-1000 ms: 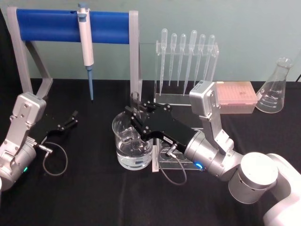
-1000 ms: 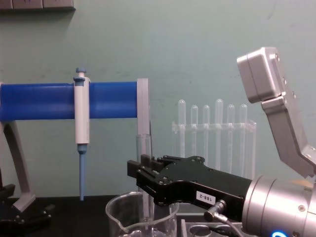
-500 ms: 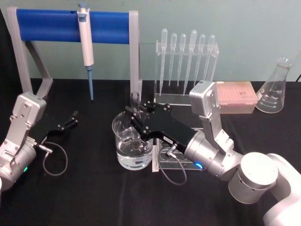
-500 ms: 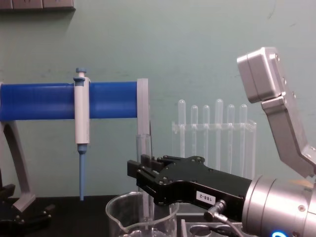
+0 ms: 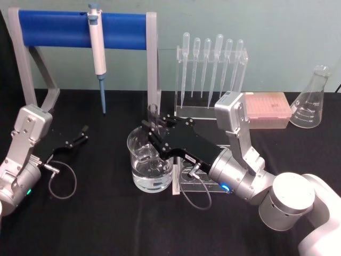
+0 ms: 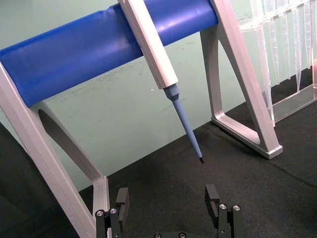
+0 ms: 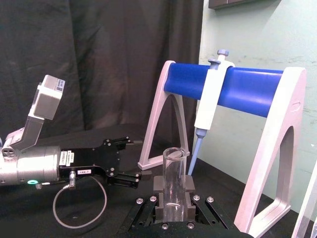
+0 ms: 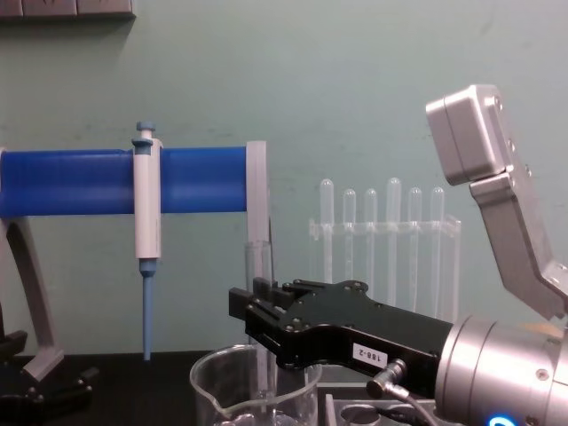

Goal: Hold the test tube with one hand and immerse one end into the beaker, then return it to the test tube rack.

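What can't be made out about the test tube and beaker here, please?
Lower end of the test tube, hence immersion: head view, the right gripper shut on it covers it; chest view, the bottom edge cuts the beaker.
The test tube rack: head view, the right arm covers most.
The left gripper lies parked, open.

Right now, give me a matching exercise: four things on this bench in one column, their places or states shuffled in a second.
1. long clear glass test tube
2. wide clear glass beaker
3. white-and-blue pipettor
4. black left gripper

A. hangs from the blue bar
B. open, parked at the black table's left
C. upright, clamped in the black right gripper
D. stands on the table, holding clear liquid

Pairs: 1-C, 2-D, 3-A, 4-B.
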Motion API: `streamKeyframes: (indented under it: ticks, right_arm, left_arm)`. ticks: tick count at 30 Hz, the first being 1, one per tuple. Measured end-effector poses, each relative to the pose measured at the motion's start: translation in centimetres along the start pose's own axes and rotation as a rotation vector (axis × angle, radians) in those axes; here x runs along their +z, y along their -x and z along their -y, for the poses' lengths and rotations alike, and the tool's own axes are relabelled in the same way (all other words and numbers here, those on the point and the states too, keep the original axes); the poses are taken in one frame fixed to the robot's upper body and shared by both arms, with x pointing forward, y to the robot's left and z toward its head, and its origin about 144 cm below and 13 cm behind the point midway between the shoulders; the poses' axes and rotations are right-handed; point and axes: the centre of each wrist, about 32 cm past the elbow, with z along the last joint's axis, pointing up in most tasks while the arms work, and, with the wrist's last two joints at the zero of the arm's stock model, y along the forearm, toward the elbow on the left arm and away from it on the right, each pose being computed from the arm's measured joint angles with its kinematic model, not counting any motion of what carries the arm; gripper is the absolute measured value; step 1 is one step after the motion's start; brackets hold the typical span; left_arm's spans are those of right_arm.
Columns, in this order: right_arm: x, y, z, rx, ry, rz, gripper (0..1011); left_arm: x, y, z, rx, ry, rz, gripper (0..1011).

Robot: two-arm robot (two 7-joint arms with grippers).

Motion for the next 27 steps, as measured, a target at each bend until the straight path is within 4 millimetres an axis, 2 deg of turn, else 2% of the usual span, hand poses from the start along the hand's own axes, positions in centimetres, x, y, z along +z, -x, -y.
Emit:
streamKeyframes:
  ticks: [27]
  right_arm:
    - [0.0, 0.0, 0.0, 0.0, 0.0, 0.0, 228]
  left_arm:
    - [0.0, 0.0, 0.0, 0.0, 0.0, 0.0, 1000]
